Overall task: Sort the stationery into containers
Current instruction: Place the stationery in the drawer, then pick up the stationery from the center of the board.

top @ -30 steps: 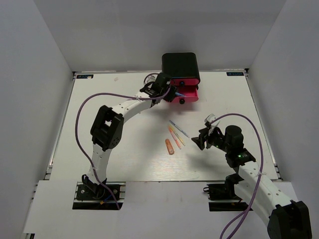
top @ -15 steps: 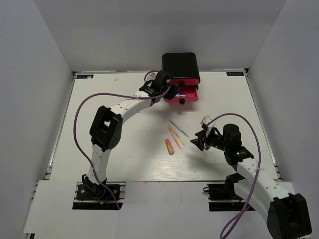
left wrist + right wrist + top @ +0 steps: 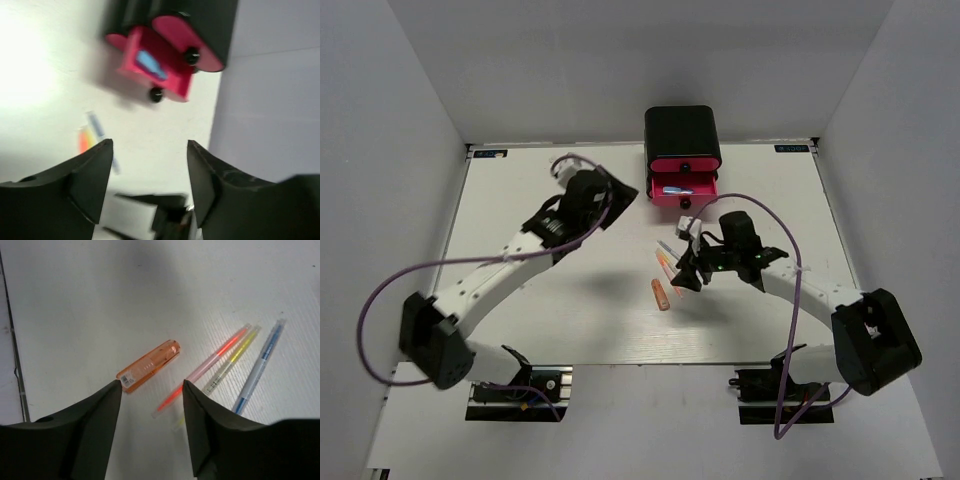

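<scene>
The black cabinet (image 3: 682, 130) stands at the back of the table. Its top pink drawer (image 3: 685, 163) is shut. A lower pink drawer (image 3: 678, 187) is pulled out with a blue item (image 3: 150, 62) inside. An orange marker (image 3: 661, 293) and thin pink (image 3: 210, 365), yellow (image 3: 232, 360) and grey-blue (image 3: 260, 365) pens lie in front of the cabinet. My right gripper (image 3: 685, 277) is open and empty just above them, with the orange marker's end near its left fingertip (image 3: 112, 390). My left gripper (image 3: 618, 203) is open and empty, left of the cabinet and apart from it.
White walls enclose the table on the left, back and right. The right arm's purple cable (image 3: 760, 205) arcs just in front of the open drawer. The left arm's forearm (image 3: 490, 275) crosses the left half of the table.
My left gripper has pulled back from the open drawer, moving left and toward the near side. My right gripper has moved left, from beside the pens to over them.
</scene>
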Controlling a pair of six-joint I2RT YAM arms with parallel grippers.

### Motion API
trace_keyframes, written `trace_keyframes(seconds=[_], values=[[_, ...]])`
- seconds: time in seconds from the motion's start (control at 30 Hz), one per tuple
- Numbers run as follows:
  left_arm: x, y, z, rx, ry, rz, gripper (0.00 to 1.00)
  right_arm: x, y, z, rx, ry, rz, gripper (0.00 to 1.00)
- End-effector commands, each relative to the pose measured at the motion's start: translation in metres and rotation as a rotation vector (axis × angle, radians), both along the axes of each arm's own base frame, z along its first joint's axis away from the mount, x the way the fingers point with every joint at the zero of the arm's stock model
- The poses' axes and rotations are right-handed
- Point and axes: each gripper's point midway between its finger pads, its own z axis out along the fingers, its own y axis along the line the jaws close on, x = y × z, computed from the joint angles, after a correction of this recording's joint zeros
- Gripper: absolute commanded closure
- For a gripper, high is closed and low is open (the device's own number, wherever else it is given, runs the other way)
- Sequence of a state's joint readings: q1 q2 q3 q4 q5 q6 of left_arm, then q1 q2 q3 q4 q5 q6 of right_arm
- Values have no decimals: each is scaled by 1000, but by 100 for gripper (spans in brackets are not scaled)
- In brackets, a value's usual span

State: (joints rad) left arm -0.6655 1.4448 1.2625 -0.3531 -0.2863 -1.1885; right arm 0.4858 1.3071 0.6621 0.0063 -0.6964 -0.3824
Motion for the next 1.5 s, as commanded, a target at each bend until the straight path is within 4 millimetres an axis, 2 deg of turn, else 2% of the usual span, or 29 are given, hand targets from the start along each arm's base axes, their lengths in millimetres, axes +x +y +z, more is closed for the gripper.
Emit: trace_keyframes(seconds=[0.0, 0.07, 0.1, 0.13, 0.2, 0.23, 0.37, 0.43, 0.5, 0.63, 0.9, 0.97, 1.03, 1.13, 1.17, 1.3, 1.33, 1.4, 1.43, 1.47], values=[[-42, 56, -38, 158, 42, 57, 28, -5, 15, -2, -58, 88, -33, 40], [-57, 74, -45, 191, 59, 79, 25, -7, 22, -4, -84, 130, -70, 40], [-67, 85, -47, 197, 59, 87, 25, -5, 22, -15, -116, 167, -108, 40], [-72, 92, -48, 211, 62, 99, 25, -10, 29, -15, -129, 173, -105, 41], [-87, 106, -64, 246, 104, 112, 24, -7, 29, -30, -180, 206, -158, 43], [-93, 110, -61, 228, 97, 119, 23, -11, 35, -34, -200, 218, -151, 43], [-110, 125, -79, 230, 135, 146, 23, 2, 36, -50, -282, 226, -279, 40], [-111, 126, -79, 220, 133, 152, 22, 3, 38, -55, -296, 235, -306, 35], [-115, 129, -88, 222, 149, 158, 22, 8, 37, -59, -319, 219, -331, 35], [-116, 130, -89, 228, 156, 157, 22, 11, 36, -69, -366, 185, -363, 35], [-118, 132, -97, 247, 176, 156, 22, -12, 51, -78, -392, 194, -320, 35], [-118, 131, -97, 240, 178, 161, 22, -16, 49, -82, -414, 181, -314, 36], [-118, 131, -97, 239, 178, 161, 22, -17, 44, -88, -442, 158, -321, 40], [-120, 133, -96, 241, 179, 161, 22, -22, 37, -95, -469, 160, -323, 55], [-120, 133, -96, 241, 179, 161, 22, -25, 36, -98, -475, 165, -318, 64], [-122, 134, -98, 241, 179, 161, 22, -23, 35, -93, -473, 120, -280, 81], [-123, 135, -102, 247, 185, 161, 22, -22, 35, -91, -471, 108, -277, 83], [-122, 132, -100, 234, 181, 153, 22, -11, 40, -77, -444, 47, -252, 88], [-124, 131, -106, 240, 199, 142, 22, -4, 46, -55, -394, -6, -251, 90], [-120, 124, -101, 218, 178, 124, 22, 8, 47, -41, -372, -85, -234, 90]])
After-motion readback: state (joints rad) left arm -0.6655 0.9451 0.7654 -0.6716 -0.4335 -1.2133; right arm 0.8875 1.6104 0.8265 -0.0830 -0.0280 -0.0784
